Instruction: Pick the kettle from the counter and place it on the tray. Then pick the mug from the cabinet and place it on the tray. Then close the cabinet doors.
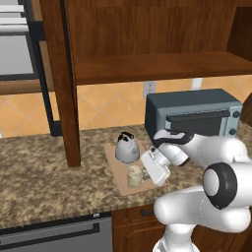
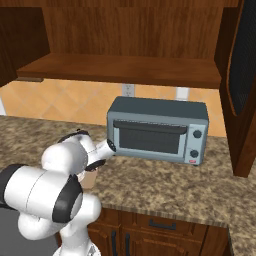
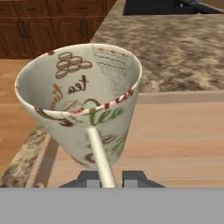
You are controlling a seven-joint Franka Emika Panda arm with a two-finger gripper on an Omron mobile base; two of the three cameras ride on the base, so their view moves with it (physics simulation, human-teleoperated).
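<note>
1. Here you see the small cream-beige mug with a brown and green pattern (image 1: 134, 176) standing on the flat rectangular light wooden tray (image 1: 116, 167), near the tray's front edge.
2. Just behind it on the same tray sits the squat silver-grey dome-shaped kettle with a black top handle (image 1: 127, 147); the two are close, but you can see a gap between them.
3. The tray lies on the speckled brown-and-tan granite worktop (image 1: 39, 172), left of the large blue-grey toaster oven (image 1: 192, 115).
4. Your tool (image 1: 146, 171) is down at the mug's right side, with the white arm bent low over the front edge of the worktop.
5. In the hand view the mug's thin pale side handle (image 3: 99, 153) runs down between the two dark tips of the tool (image 3: 111, 179), and the mug's open mouth faces the camera.
6. You cannot tell whether the tool is clamped on that handle or has let go; the tips sit close on either side of it.
7. The dark reddish-brown wooden wall cabinet (image 1: 157, 66) stands open above, its inner shelf bare in view.
8. One tall dark brown cabinet door (image 1: 64, 83) is swung out on the left, and the other (image 2: 242, 85) on the right.
</note>
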